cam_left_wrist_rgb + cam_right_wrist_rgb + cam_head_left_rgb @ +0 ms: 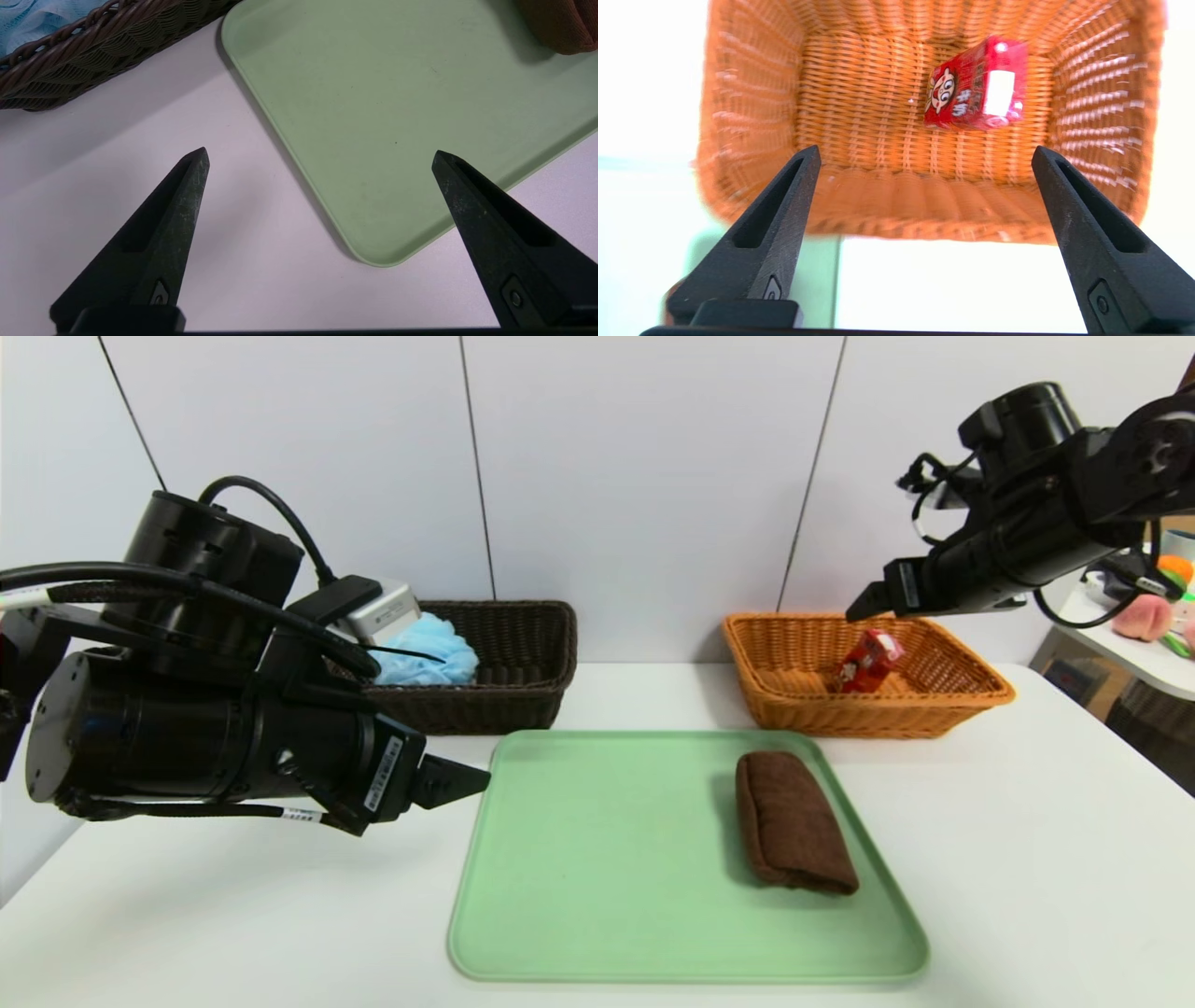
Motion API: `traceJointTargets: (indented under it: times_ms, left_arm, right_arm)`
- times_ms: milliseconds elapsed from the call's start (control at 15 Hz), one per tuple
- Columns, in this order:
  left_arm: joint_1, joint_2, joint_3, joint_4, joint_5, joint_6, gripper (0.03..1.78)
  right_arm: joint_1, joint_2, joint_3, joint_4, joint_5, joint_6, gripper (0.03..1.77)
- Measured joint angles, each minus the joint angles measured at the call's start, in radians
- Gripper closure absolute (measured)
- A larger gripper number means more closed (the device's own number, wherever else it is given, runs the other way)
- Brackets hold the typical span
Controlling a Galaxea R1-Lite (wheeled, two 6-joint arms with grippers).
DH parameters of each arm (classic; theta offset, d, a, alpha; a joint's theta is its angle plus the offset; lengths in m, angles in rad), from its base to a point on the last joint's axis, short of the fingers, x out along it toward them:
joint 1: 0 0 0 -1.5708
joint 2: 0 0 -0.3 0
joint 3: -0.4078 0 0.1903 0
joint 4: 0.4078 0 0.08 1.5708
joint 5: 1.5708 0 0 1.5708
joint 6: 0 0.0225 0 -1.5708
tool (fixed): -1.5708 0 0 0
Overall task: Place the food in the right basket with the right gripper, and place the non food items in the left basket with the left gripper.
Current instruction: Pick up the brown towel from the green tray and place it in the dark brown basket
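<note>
Hovering, R gripper (927,156) has open room above orange basket (868,714) rim.

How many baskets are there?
2: a dark brown basket at the back left, behind the green tray's left end, and an orange-tan basket at the back right.

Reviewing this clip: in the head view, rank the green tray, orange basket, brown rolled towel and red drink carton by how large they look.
1. Green tray
2. Orange basket
3. Brown rolled towel
4. Red drink carton
</note>
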Motion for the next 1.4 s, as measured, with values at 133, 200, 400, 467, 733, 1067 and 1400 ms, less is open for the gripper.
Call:
traceJointTargets:
  times_ms: [133,200,400,467,733,1067,1400]
  left_arm:
    - [0.0,0.0,0.0,0.0,-0.002,0.0,0.12]
    - [0.0,0.0,0.0,0.0,-0.003,0.0,0.12]
    - [0.0,0.0,0.001,0.0,-0.002,0.002,0.12]
    - [0.0,0.0,0.002,0.0,-0.002,0.001,0.12]
    - [0.0,0.001,0.003,-0.001,-0.004,-0.001,0.12]
    - [-0.021,0.014,-0.012,-0.009,-0.069,0.003,0.12]
    - [-0.131,0.092,-0.071,-0.041,-0.053,-0.013,0.12]
  right_arm:
    - [0.004,-0.066,0.0,0.03,0.0,0.0,0.19]
    - [0.005,-0.095,0.0,0.047,0.0,0.0,0.18]
    - [0.005,-0.165,0.006,0.111,0.013,0.005,0.15]
    - [0.005,-0.185,0.008,0.136,0.029,0.007,0.14]
    - [0.005,-0.255,0.054,0.167,0.06,0.034,0.12]
    - [0.007,-0.336,0.168,0.169,0.06,0.033,0.11]
    - [0.01,-0.392,0.249,0.167,0.06,0.033,0.11]
